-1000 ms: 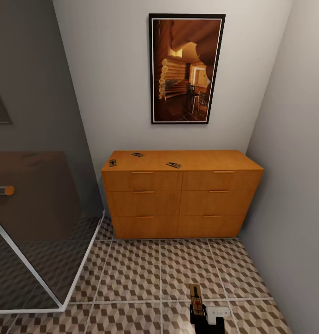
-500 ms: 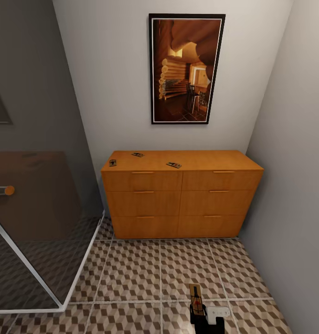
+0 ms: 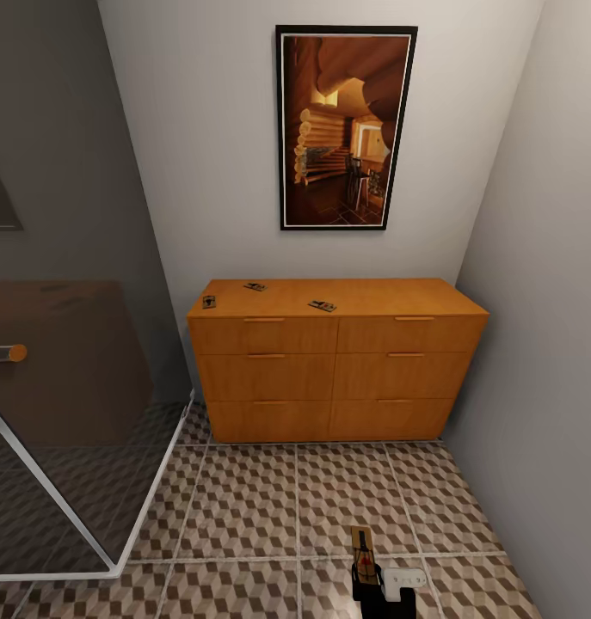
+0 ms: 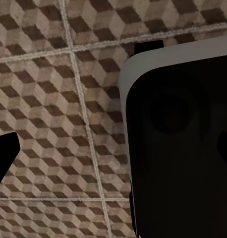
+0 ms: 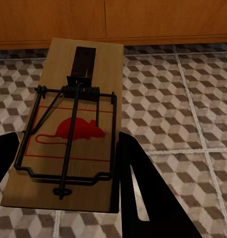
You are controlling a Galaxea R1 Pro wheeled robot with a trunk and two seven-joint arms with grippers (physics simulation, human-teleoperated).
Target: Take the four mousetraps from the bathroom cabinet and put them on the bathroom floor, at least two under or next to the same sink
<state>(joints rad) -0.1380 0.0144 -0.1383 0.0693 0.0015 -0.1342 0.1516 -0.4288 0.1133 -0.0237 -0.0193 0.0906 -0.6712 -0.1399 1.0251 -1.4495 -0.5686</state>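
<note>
The right gripper (image 3: 368, 583) sits low at the near edge of the head view, over the bathroom floor (image 3: 243, 507), and grips a mousetrap (image 3: 361, 550) between its two dark fingers (image 5: 143, 198), which press against the board's long sides at its near end. The held mousetrap's long axis runs near to far, pointing away from the robot toward the cabinet (image 3: 338, 370); in the right wrist view the red mouse mark and the wire spring lie on its upper face, with the dark bait plate at the far end. Three more mousetraps lie on the cabinet's flat top: one near the left front corner (image 3: 209, 302), one farther back on the left (image 3: 255, 286), and one nearer the middle (image 3: 322, 305), its long axis running left to right and slightly skewed. A framed picture (image 3: 346, 127) hangs on the wall above the cabinet, and a glass shower screen (image 3: 63, 404) stands at the left. How far the left gripper is open cannot be told; its wrist view shows floor tiles and a dark rounded body.
</note>
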